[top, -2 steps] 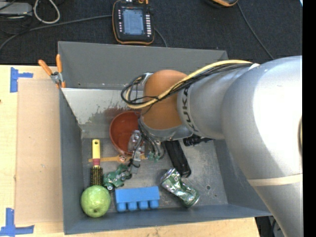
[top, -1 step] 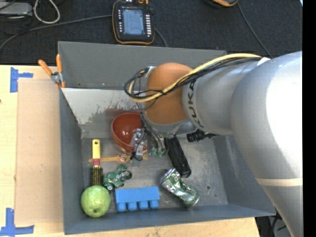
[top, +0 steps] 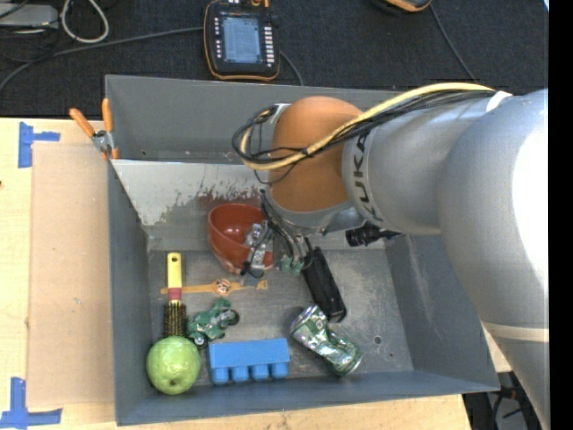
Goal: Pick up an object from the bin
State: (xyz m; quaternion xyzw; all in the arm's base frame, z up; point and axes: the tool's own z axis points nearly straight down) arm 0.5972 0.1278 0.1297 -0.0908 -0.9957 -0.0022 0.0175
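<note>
The gripper is hanging at the rim of the red bowl, which is lying at its nine o'clock, mid-bin; whether it is spread or pressed together I cannot tell

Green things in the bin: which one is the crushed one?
The green-and-silver can, dented and lying right of the blue block. The apple is round and whole; the small green toy lies to its right.

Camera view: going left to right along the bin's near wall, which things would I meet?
Green apple → blue ridged block → crushed green-and-silver can. The yellow-handled brush and the small green toy overlap these in the order, so I left them out.
</note>
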